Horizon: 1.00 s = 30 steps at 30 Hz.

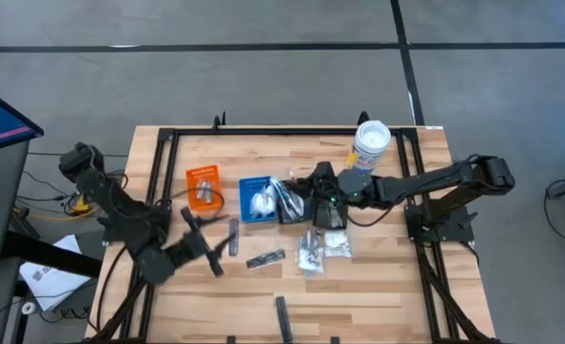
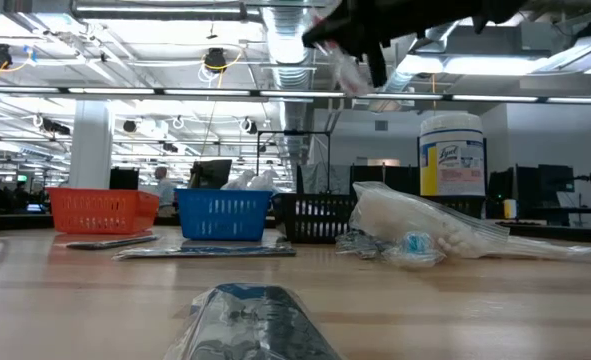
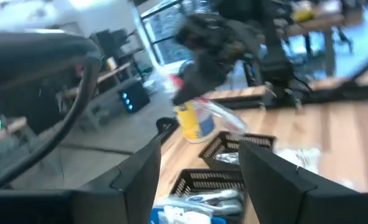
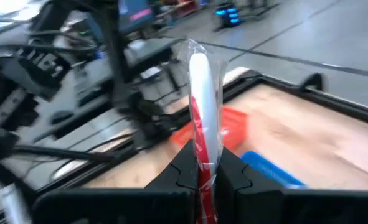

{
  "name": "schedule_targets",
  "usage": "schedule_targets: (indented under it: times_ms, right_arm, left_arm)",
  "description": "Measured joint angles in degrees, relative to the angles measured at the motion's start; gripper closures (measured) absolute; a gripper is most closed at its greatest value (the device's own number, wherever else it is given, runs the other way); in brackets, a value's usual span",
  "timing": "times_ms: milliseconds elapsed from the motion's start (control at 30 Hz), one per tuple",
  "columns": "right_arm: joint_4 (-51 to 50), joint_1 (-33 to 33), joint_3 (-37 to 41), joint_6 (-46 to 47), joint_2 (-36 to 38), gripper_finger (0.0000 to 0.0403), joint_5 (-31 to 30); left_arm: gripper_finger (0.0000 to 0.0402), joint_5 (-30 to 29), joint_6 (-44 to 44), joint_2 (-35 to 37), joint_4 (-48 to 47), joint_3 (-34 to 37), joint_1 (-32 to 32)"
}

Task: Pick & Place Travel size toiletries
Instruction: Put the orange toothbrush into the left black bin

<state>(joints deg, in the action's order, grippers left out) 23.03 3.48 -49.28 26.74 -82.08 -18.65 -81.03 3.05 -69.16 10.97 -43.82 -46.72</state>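
Table [image 1: 378,287] is pale wood planks, matt with visible grain. The bins [image 2: 223,214] look like plastic mesh. The stick [image 4: 203,102] in the right gripper [image 4: 203,177] has shiny, crinkly clear wrap. Sachets [image 1: 265,259] are silvery foil, the tub [image 1: 370,145] smooth white plastic.

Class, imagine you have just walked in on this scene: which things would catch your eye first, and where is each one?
The right gripper is shut on a clear-wrapped red and white stick, raised above the black bin. Orange, blue and black bins line the table's middle, loose packets in front. The left gripper hovers open nearby.
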Motion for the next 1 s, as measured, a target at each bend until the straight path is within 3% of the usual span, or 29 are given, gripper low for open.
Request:
schedule_targets:
  times_ms: [267,367,467,567,1000]
  right_arm:
    - [0.4,-4.6,-0.2,4.6,-3.6,0.0393,-4.0]
    - [3.1,-6.9,-0.2,7.5,-7.3,0.0393,-4.0]
    - [5.7,-8.3,-0.2,9.2,-10.5,0.0393,-3.3]
    - [7.5,-9.7,-0.6,9.7,-13.3,0.0393,-3.5]
    - [1.9,-9.2,-4.3,9.5,-22.7,0.0393,-2.9]
  left_arm:
    - [0.0193,0.4,-7.5,12.6,1.3,2.7,13.2]
    - [0.0193,5.2,-12.6,15.7,1.3,3.2,16.1]
    - [0.0193,13.8,-12.3,17.0,1.0,5.2,15.9]
    - [0.0193,17.3,-12.3,17.4,1.1,5.9,15.4]
    - [0.0193,18.5,-12.3,17.3,1.0,6.0,14.0]
